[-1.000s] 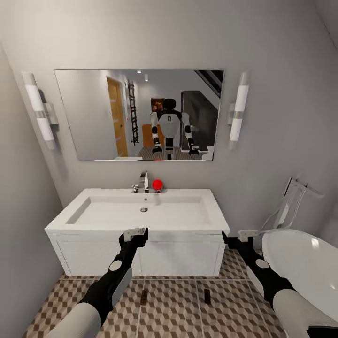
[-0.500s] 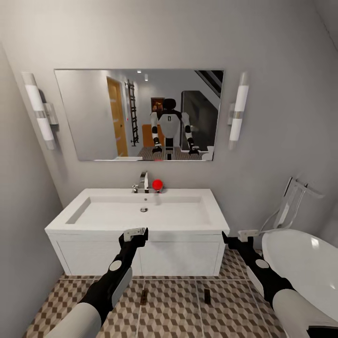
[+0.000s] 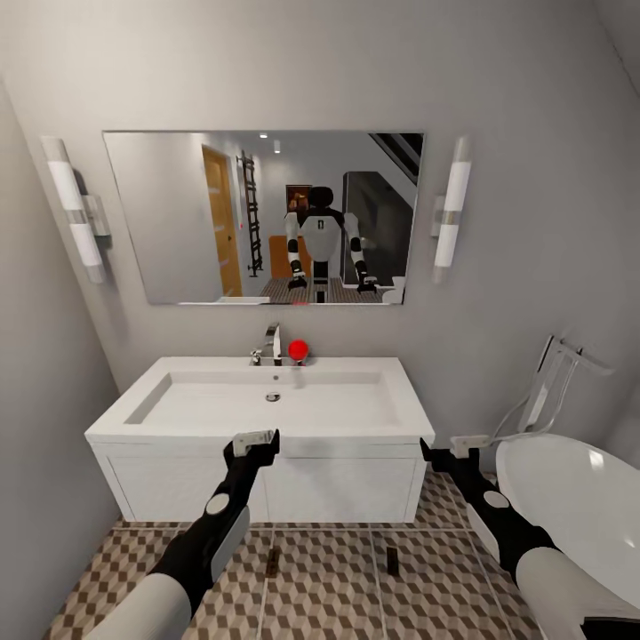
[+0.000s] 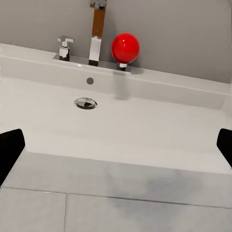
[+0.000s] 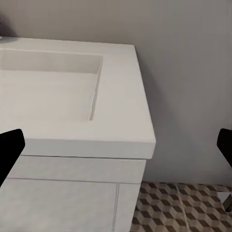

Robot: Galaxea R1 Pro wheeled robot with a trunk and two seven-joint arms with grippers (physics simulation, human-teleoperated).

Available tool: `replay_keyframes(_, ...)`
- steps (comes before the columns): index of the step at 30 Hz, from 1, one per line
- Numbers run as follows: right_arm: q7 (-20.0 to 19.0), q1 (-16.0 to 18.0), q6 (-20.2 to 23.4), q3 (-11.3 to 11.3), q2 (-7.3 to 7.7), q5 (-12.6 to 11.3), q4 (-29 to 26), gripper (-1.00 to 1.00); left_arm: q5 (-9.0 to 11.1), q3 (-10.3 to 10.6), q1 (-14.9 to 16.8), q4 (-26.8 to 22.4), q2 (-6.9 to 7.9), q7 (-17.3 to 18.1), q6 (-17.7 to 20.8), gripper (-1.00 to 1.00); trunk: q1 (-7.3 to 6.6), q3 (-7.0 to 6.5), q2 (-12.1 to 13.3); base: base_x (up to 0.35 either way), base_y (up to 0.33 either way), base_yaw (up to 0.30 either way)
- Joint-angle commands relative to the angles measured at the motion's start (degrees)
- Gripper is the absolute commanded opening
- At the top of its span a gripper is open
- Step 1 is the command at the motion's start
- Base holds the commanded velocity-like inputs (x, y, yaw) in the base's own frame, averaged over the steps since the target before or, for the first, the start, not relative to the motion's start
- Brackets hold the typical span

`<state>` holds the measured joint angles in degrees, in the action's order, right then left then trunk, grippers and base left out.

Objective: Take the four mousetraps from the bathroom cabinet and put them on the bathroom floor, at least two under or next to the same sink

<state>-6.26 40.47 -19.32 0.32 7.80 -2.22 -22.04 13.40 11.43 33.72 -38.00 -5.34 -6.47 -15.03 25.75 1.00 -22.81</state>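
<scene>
From the head camera I face the sink (image 3: 267,397), a white basin set in a white vanity under a wide mirror (image 3: 263,218). Both arms are raised in front of the vanity. The left gripper (image 3: 256,441) sits at the sink's front edge, and the right gripper (image 3: 464,443) hangs just off the sink's right corner, beside the bathtub (image 3: 569,507). I hold them up, I judge, to keep them clear of the floor. Two small dark objects that I take for mousetraps (image 3: 273,561) lie on the bathroom floor (image 3: 338,578) just in front of the sink; they are too small to be sure. In the mirror I glimpse an orange-brown shape behind my reflection, likely the cabinet (image 3: 281,258).

Through the left wrist camera I look across the basin to the faucet (image 4: 97,38) and a red ball (image 4: 125,47) beside it. The jaws stand wide, holding nothing.

The right wrist camera shows the sink's right corner, the grey wall and patterned tiles below. Its jaws are wide and empty too.

Against the earlier frames, nothing differs: arms and view sit as they did.
</scene>
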Motion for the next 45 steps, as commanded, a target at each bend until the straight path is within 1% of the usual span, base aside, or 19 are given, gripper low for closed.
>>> replay_keyframes(1,-0.34,0.05,-0.19,0.03,0.04,-0.24,0.06,1.00,0.41,0.37,0.04,0.07,0.06,-0.44,-0.77,1.00,0.03,0.11,-0.11,0.000,0.000,0.000)
replay_keyframes(5,-0.62,0.05,-0.19,0.03,0.04,-0.26,0.06,1.00,0.40,0.42,-0.04,1.20,0.06,-0.42,-3.17,1.00,0.03,0.11,-0.11,0.000,0.000,0.000)
replay_keyframes(11,-0.67,-0.05,-0.07,-0.01,-0.17,-0.76,0.48,1.00,0.37,0.64,-0.14,4.42,0.18,-0.55,-4.33,1.00,0.03,0.11,-0.11,0.000,0.000,0.000)
replay_keyframes(15,-0.37,-0.46,0.00,-0.11,-0.49,-1.09,1.89,1.00,0.36,0.68,-0.26,8.90,0.19,-0.61,-4.53,1.00,0.03,0.11,-0.11,0.000,0.000,0.000)
replay_keyframes(17,-0.23,-0.58,0.02,-0.15,-0.56,-1.14,3.58,1.00,0.44,0.68,-0.28,10.95,0.34,-0.51,-4.65,1.00,0.03,0.11,-0.11,0.000,0.000,0.000)
replay_keyframes(18,-0.14,-0.65,-0.02,-0.18,-0.61,-1.16,5.79,1.00,0.44,0.69,-0.30,12.96,0.32,-0.46,-4.74,1.00,0.03,0.11,-0.11,0.000,0.000,0.000)
replay_keyframes(21,-0.06,-0.73,-0.12,-0.21,-0.64,-1.15,9.47,1.00,0.42,0.69,-0.31,15.39,0.39,-0.42,-4.81,1.00,0.03,0.11,-0.11,0.000,0.000,0.000)
replay_keyframes(22,-0.03,-0.76,-0.19,-0.22,-0.66,-1.14,11.80,1.00,0.38,0.69,-0.31,16.85,0.43,-0.43,-4.82,1.00,0.03,0.11,-0.11,0.000,0.000,0.000)
replay_keyframes(26,0.00,-0.80,-0.24,-0.22,-0.67,-1.13,15.58,1.00,0.30,0.70,-0.32,20.73,0.58,-0.44,-4.81,1.00,0.03,0.11,-0.11,0.000,0.000,0.000)
replay_keyframes(27,0.01,-0.79,-0.25,-0.23,-0.68,-1.12,17.11,1.00,0.29,0.66,-0.32,23.14,0.70,-0.45,-4.85,1.00,0.03,0.11,-0.11,0.000,0.000,-0.022)
replay_keyframes(30,0.01,-0.81,-0.26,-0.23,-0.68,-1.12,19.19,1.00,0.25,0.64,-0.32,26.74,0.93,-0.45,-4.90,1.00,0.03,0.11,-0.11,0.000,0.000,-0.072)
replay_keyframes(31,0.02,-0.82,-0.27,-0.23,-0.68,-1.12,20.43,1.00,0.27,0.63,-0.32,29.09,1.19,-0.46,-4.96,1.00,0.03,0.13,-0.11,0.000,0.000,-0.151)
replay_keyframes(33,0.05,-0.82,-0.27,-0.23,-0.65,-1.12,21.59,1.00,0.33,0.62,-0.32,31.46,1.49,-0.46,-5.00,1.00,0.03,0.18,-0.11,0.000,0.000,-0.180)
replay_keyframes(34,0.07,-0.82,-0.26,-0.23,-0.61,-1.12,22.74,1.00,0.47,0.62,-0.32,33.77,1.78,-0.47,-5.03,1.00,0.03,0.22,-0.11,0.000,0.000,-0.214)
replay_keyframes(39,0.13,-0.87,-0.18,-0.23,-0.49,-1.12,25.24,1.00,0.66,0.55,-0.43,39.35,2.52,-0.39,-5.05,1.00,0.03,0.36,-0.11,0.000,0.000,-0.239)
replay_keyframes(42,0.17,-1.58,-0.09,-0.23,-0.31,-1.12,25.83,1.00,0.76,0.52,-0.63,41.15,2.77,-0.19,-5.06,1.00,0.03,0.40,-0.11,0.000,0.000,-0.261)
replay_keyframes(45,0.18,-2.62,-0.05,-0.23,-0.14,-1.12,26.02,1.00,0.80,0.48,-0.79,41.79,2.85,0.02,-5.04,1.00,0.03,0.41,-0.11,0.000,0.000,-0.267)
